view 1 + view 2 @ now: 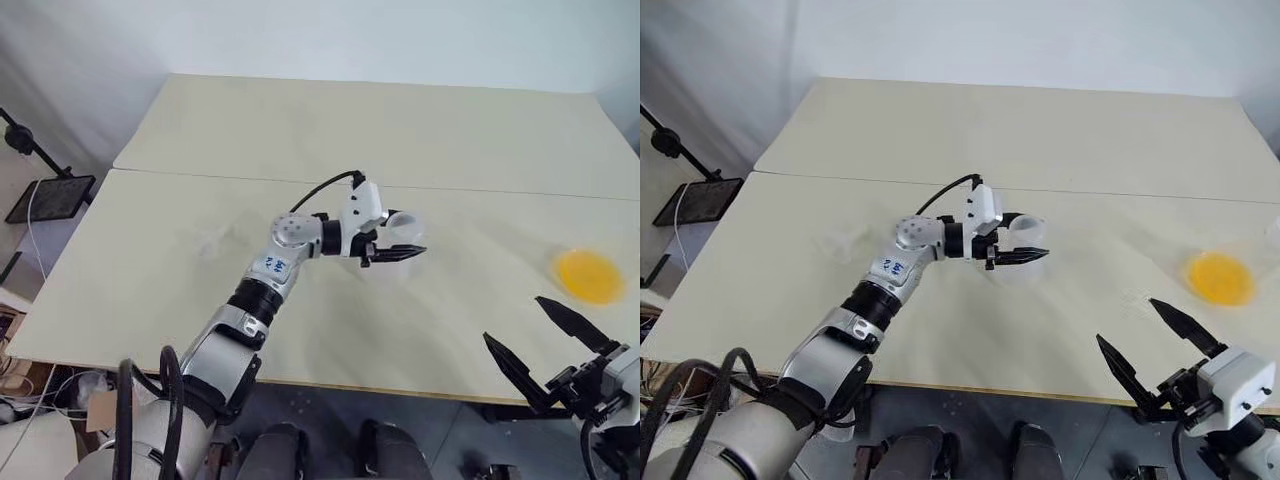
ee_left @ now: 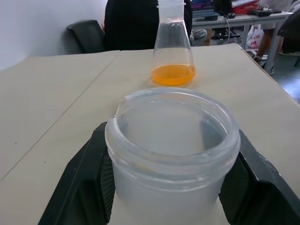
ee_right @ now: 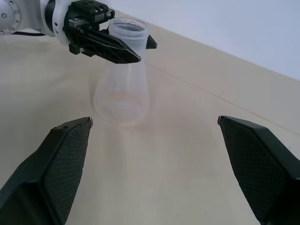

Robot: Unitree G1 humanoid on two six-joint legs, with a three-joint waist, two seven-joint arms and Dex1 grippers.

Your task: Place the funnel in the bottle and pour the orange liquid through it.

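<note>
My left gripper [image 1: 402, 243] is shut on the funnel [image 2: 171, 154], a translucent whitish piece with a wide round rim, over the middle of the table. In the right wrist view the funnel [image 3: 126, 26] sits at the top of the bottle [image 3: 122, 101], a clear one that widens to its base on the table. Whether its spout is seated in the neck I cannot tell. The orange liquid [image 1: 590, 275] lies in a clear flask [image 2: 172, 47] standing at the table's right side. My right gripper [image 1: 513, 320] hangs open near the front right edge, short of the flask.
The pale table [image 1: 350, 130] has a seam running across it behind the bottle. A black stand with a dark tray [image 1: 50, 195] is off the table's left edge. In the left wrist view a person in dark clothes [image 2: 131, 23] and a chair stand beyond the far end.
</note>
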